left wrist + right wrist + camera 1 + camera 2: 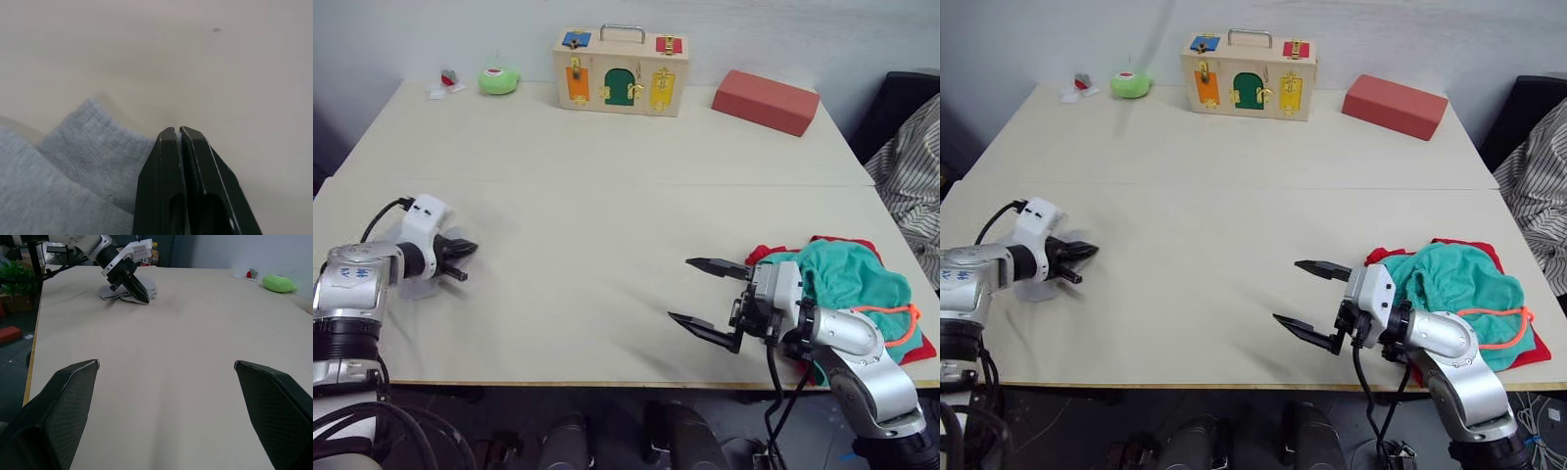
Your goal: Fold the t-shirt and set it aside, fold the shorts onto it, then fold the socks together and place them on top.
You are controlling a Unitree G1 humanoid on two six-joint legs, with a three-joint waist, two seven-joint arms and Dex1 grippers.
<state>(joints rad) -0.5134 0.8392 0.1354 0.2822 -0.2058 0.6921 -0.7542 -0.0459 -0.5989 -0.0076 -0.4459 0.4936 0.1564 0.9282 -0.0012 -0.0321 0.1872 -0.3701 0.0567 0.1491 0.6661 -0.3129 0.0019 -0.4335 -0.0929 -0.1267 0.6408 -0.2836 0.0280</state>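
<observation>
The table (pixel 607 245) has much bare top in the middle, between both arms. The near edge runs just under the grippers; a seam crosses the top side to side, approx. halfway.

The left gripper (pixel 460 260) is at approx. 9 o'clock of the table, near the left edge. Its fingers are pressed together with no gap, and the socks (pixel 73 171) lie under and beside them, touching; if cloth is pinched between the tips I cannot tell. The socks are light grey, soft knit, two layers overlapping.

The right gripper (pixel 710 299) is at approx. 4 o'clock, close to the near edge, its fingers spread wide with nothing between, pointing to the table centre.

Behind the right gripper, at the near right corner, lies the shorts (pixel 847 279), teal-green and crumpled, with orange cord at the right side. They rest on the t-shirt (pixel 1459 247), red, only its borders showing around the shorts.

Far edge, 12 o'clock: a wooden box (pixel 621 71) w/ coloured doors. At 1 o'clock a red block (pixel 766 101). At 11 o'clock a green round thing (pixel 498 80).
</observation>
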